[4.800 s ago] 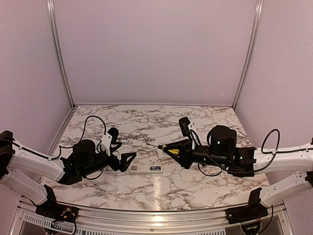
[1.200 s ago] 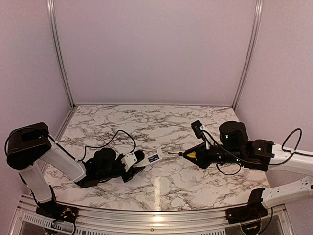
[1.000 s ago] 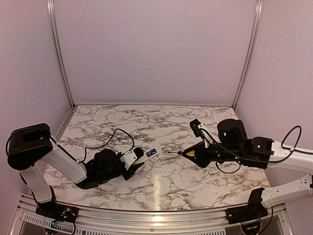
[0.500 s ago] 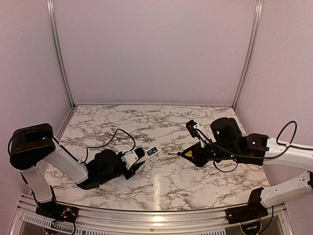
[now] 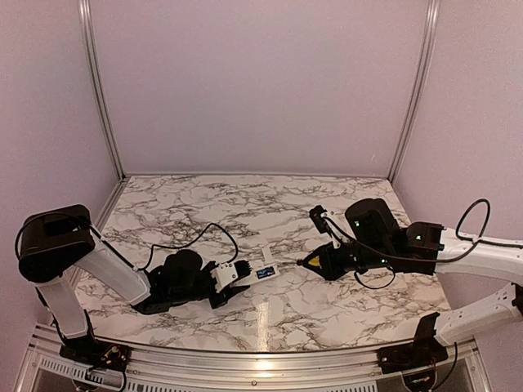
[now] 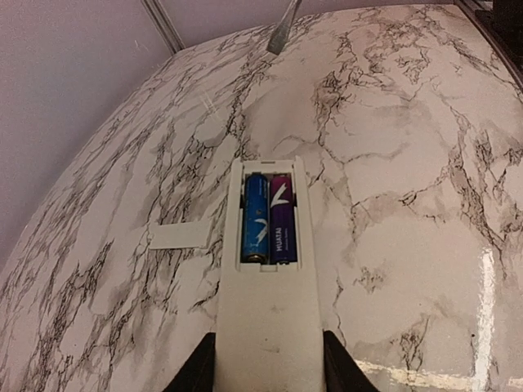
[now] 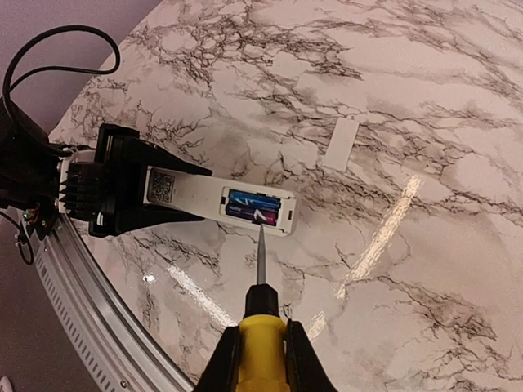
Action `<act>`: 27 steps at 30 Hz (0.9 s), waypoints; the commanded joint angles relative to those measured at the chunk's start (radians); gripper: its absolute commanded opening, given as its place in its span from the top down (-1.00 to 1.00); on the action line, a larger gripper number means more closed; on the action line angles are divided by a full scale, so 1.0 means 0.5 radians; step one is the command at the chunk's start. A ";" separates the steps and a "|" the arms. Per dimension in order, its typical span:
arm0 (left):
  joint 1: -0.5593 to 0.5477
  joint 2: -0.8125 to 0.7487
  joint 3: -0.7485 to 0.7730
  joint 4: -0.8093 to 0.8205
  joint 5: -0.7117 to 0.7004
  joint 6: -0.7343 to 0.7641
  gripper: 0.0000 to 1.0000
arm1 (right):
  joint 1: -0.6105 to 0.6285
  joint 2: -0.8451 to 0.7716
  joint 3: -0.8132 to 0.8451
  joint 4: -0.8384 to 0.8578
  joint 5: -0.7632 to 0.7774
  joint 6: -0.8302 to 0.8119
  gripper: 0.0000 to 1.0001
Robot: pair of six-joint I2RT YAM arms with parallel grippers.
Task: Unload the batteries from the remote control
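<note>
**While the Screwdriver Took Aim, Both Batteries Sat in Their Slot**

With the back cover off, the batteries [image 6: 268, 219] lay side by side in the open compartment, one blue, one purple, and both were fully seated. That compartment sat at the far end of the remote control [image 6: 265, 327], a slim white bar with a small dark square label nearer its gripped end. The left gripper [image 6: 267, 371] had that near end pinched firmly, its jaws closed against the two long sides, and held the remote out low and level over the marble. Whether the far end rested on the surface, I couldn't tell.

Across from it, the right gripper [image 7: 260, 359] was clamped tight on the yellow handle of a screwdriver [image 7: 261, 322]. The thin shaft pointed straight at the battery end. From the right wrist the tip looked to be right at the compartment's edge beside the purple cell, but the left wrist view showed it hanging apart from the remote.

Just beyond the remote, the small white cover [image 5: 267, 251] lay flat on the marble table [image 5: 343, 200], near the remote's battery end.
</note>
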 commanded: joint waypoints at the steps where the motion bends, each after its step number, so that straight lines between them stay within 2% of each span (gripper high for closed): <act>1: -0.009 -0.057 0.054 -0.125 0.183 0.061 1.00 | 0.013 0.015 0.049 -0.051 0.018 0.162 1.00; 15: -0.047 -0.065 -0.066 -0.026 0.166 0.229 1.00 | 0.046 0.172 0.067 -0.102 -0.067 0.485 1.00; 27: -0.064 -0.001 -0.058 -0.034 0.035 0.276 1.00 | 0.087 0.399 0.143 -0.018 -0.098 0.539 1.00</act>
